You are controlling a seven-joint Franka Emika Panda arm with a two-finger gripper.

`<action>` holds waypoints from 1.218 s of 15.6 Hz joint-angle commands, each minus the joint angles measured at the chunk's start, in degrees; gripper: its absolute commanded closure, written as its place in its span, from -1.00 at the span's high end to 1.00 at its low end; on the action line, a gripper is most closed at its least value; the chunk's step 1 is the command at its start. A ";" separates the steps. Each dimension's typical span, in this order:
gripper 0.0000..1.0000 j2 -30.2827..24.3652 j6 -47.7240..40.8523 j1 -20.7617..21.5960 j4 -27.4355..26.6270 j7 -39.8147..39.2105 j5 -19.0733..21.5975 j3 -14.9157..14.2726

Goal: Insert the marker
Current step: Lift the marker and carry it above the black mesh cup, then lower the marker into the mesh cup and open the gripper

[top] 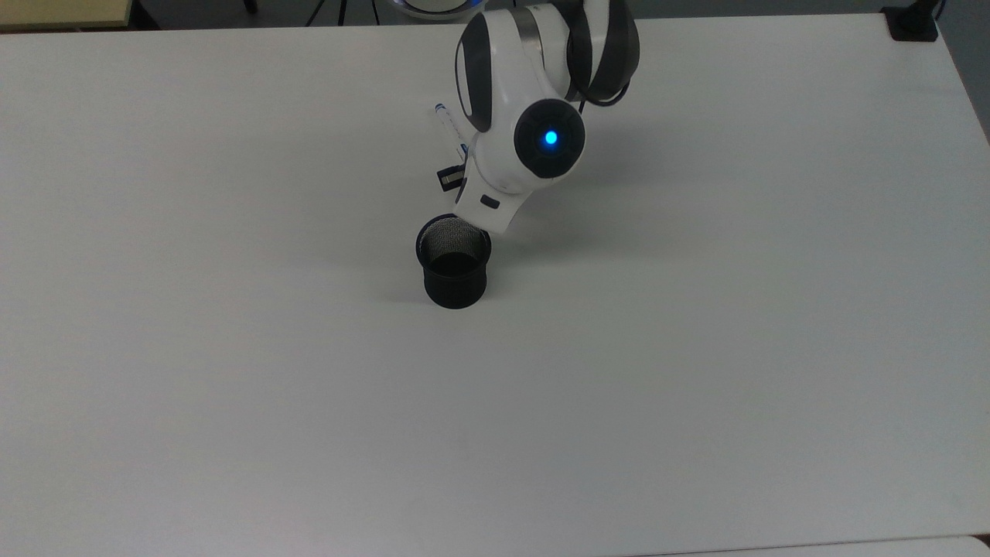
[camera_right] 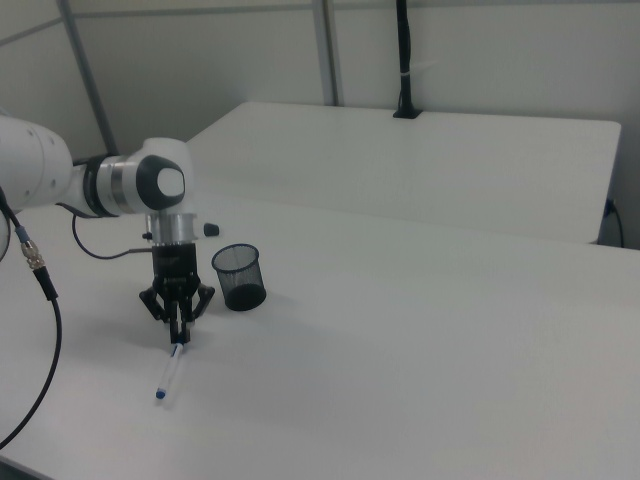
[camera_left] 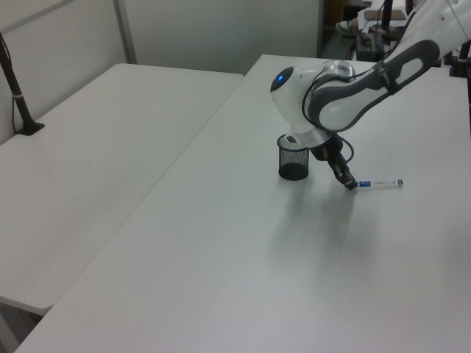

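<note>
While one marker (camera_right: 168,377) lies flat on the white table (top: 696,348), the single gripper (camera_right: 178,337) points down onto its capped end, fingers drawn in around the barrel, pinching it. In the right view the marker runs from the fingertips toward 7 o'clock, its blue end tip farthest out. One black mesh cup (camera_right: 239,276) stands upright near the gripper, at about 2 o'clock from it in the right view, apart from the marker. One arm (camera_left: 346,99), blue light lit.

White-and-grey arm (top: 534,85), blue light, black claw (camera_right: 177,335).
</note>
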 commanded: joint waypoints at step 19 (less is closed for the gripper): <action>-1.00 -10.93 25.11 -8.49 11.26 11.21 1.60 -1.02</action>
